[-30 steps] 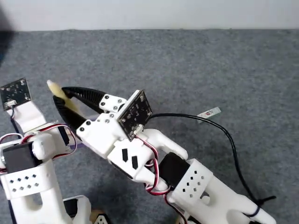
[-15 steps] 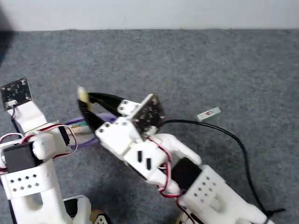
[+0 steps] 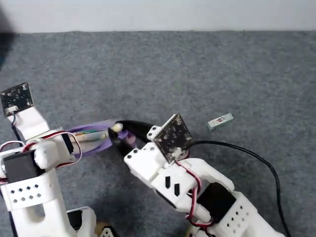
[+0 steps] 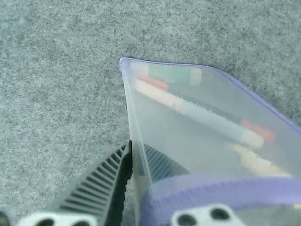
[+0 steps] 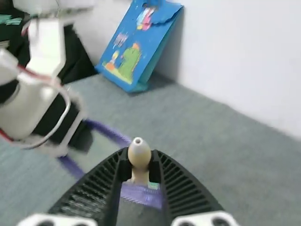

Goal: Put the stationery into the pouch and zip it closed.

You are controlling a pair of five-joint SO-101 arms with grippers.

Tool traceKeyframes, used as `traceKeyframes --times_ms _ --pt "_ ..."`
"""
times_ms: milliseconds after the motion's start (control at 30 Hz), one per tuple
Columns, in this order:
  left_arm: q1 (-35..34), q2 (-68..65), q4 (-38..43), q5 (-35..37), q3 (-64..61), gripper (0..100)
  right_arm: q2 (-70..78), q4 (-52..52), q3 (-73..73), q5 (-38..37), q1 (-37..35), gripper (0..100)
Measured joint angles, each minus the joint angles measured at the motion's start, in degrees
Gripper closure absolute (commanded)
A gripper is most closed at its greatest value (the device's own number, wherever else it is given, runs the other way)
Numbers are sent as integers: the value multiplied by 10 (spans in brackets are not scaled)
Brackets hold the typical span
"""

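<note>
- Grey surface (image 3: 207, 69), centre-left: right jaws grip a pen (image 3: 116, 128) at the pouch (image 3: 91, 134) mouth; it could miss.
- Left jaws pinch the pouch; pushing might tug it loose.

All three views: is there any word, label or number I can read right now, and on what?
No text reads clearly.
Small flat item on the carpet: printed marks, too small to read.
Blue bag: pictures and some print, too blurred to read.
Cream-tipped stick in the right arm's jaws: purple label, blurred.
Pouch: no print visible.
</note>
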State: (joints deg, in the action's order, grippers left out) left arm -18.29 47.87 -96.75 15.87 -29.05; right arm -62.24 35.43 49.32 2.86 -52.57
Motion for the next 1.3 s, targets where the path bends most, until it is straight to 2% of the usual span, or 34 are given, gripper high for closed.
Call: traceKeyframes --times_ms 133,267,367,533,733,900,1067,1300 --pt "0 0 0 0 0 987 73 11 -13 61 -33 787" --pt "0 0 0 0 0 987 109 66 -76 91 -40 790" --pt "0 0 0 0 0 987 112 136 -134 108 -15 789" --pt "0 0 0 0 0 987 115 273 -239 116 82 789" --pt "0 0 0 0 0 987 117 394 -246 116 221 789" --pt "0 0 0 0 0 987 157 408 -185 127 315 788" --pt "0 0 0 0 0 987 273 409 -182 168 397 786" --pt "0 0 0 0 0 987 491 409 -295 261 485 785"
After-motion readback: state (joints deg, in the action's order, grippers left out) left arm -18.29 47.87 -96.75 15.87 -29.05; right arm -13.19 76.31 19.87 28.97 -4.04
